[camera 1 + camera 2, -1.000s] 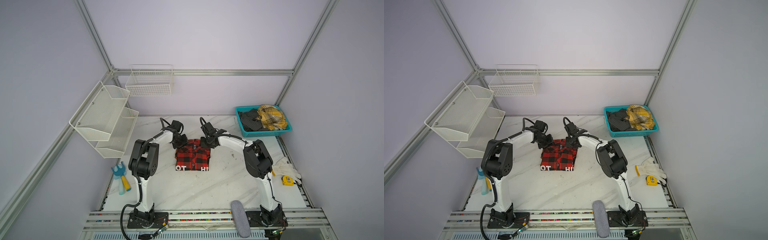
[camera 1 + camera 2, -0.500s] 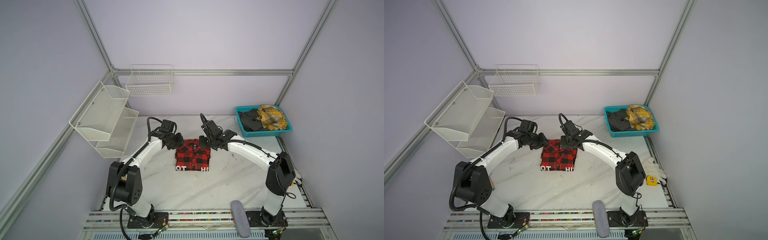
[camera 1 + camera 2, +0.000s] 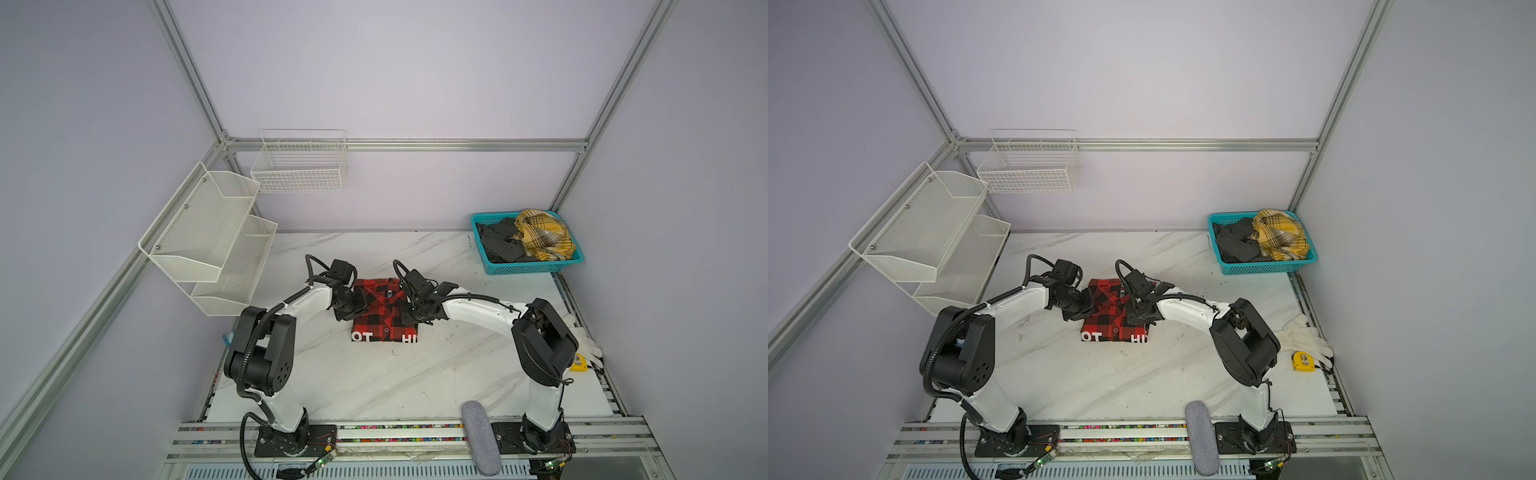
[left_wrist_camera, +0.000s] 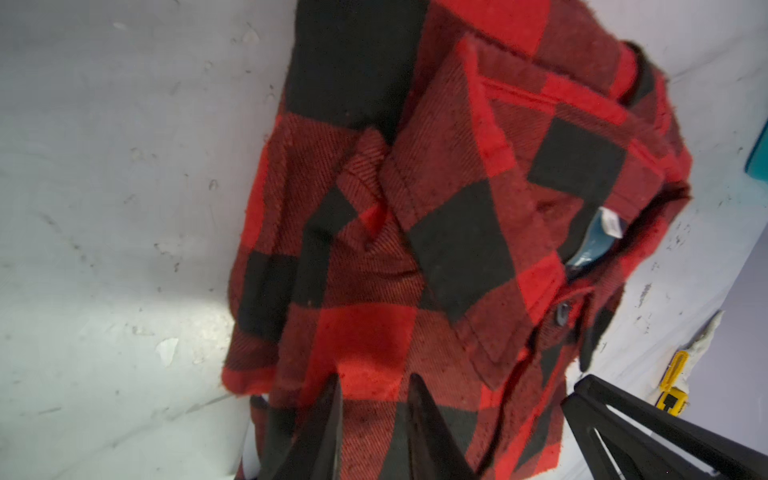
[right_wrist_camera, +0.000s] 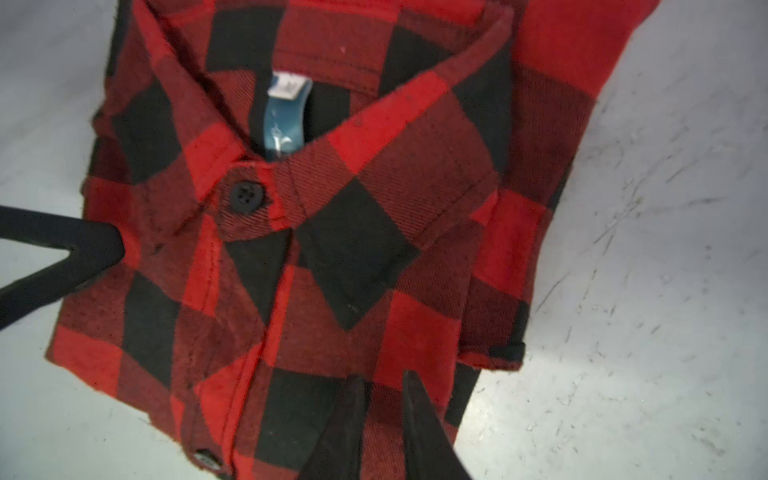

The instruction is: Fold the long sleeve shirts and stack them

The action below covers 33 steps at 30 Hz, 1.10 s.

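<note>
Left gripper (image 4: 375, 379) and right gripper (image 5: 384, 376) are set on the shirt (image 3: 382, 316), jaws narrowly apart; a pinch cannot be confirmed. Both sides should be gripped evenly.

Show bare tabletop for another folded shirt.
Widest: the tabletop in front of the plaid shirt, between left arm and right arm. Also behind it, left of the teal basket. Crowded: the shirt's sides, both arms there; gloves line the right edge.

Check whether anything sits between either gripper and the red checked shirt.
Nothing visible does. The left gripper and the right gripper are each right over the shirt, at opposite sides of it. In each wrist view only the shirt's own cloth shows between the fingertips.
</note>
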{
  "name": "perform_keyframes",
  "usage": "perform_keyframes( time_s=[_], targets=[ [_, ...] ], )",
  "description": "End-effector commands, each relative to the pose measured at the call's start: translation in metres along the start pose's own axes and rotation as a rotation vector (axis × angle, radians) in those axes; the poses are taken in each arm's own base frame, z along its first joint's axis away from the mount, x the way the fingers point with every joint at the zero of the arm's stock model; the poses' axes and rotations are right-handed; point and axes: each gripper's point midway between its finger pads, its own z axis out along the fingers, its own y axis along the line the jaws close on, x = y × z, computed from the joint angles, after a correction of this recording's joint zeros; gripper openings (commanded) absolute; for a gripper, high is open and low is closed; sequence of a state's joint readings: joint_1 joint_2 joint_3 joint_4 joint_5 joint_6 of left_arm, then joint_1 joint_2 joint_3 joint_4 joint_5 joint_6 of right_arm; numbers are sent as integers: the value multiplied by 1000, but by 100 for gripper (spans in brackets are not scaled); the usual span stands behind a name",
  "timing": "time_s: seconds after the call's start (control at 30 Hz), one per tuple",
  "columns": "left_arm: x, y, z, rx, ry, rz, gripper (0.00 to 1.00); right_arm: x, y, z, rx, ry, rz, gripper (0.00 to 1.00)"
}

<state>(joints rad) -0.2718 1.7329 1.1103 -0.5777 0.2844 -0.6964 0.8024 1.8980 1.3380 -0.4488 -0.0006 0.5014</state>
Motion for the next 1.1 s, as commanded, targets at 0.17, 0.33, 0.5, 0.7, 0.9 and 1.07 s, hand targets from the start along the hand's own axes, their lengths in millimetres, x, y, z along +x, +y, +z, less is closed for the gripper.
perform_keyframes(
  time_s=[0.17,0.33,0.5,0.7,0.9,1.07],
  targets=[
    [17,-2,24,24,42,-6,26,17,-21,22,73,23,7,21],
    [23,-1,28,27,48,-23,26,5,-37,11,130,-9,25,20],
    [19,-16,12,64,28,-9,27,-21,-27,-22,105,-66,-6,21],
    [-9,-33,-37,77,-97,24,37,-40,13,-50,-28,-112,-18,21],
    [-21,-34,-32,92,-78,12,29,-44,36,-36,-97,-101,-12,21],
    [-24,-26,-20,66,-68,2,26,-37,41,-11,-110,-73,-1,21]
  ],
)
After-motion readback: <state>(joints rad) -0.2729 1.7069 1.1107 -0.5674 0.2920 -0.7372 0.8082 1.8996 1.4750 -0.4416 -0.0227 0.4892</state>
